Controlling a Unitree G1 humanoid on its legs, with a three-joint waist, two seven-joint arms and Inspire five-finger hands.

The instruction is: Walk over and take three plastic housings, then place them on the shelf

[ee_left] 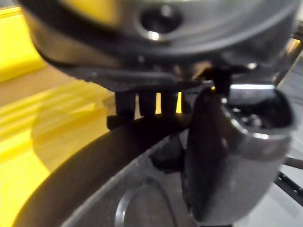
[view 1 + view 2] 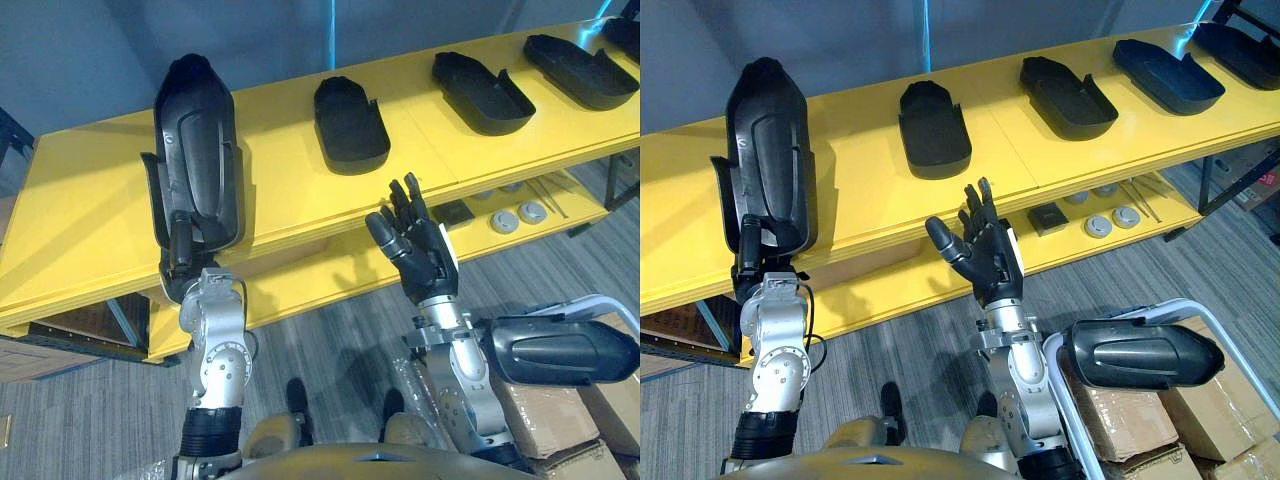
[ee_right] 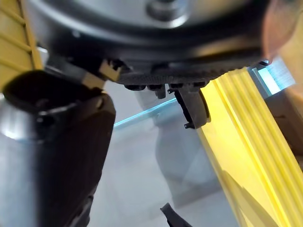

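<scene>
My left hand [image 2: 180, 262] is shut on the lower end of a long black plastic housing [image 2: 197, 140], holding it upright over the left part of the yellow shelf top [image 2: 90, 200]. In the left wrist view its fingers [image 1: 142, 101] and thumb [image 1: 227, 151] clamp the housing's rim [image 1: 94, 179]. Several other black housings lie in a row on the shelf top, among them the nearest housing [image 2: 350, 122] and a second housing [image 2: 482, 92]. My right hand [image 2: 418, 250] is open and empty, raised in front of the shelf's front edge.
Another black housing [image 2: 555, 350] rests on a white-framed cart at the lower right, above cardboard boxes [image 2: 590, 410]. The lower shelf board [image 2: 330, 280] carries round metal discs [image 2: 518, 215] and a dark square part [image 2: 455, 211]. Grey floor lies below.
</scene>
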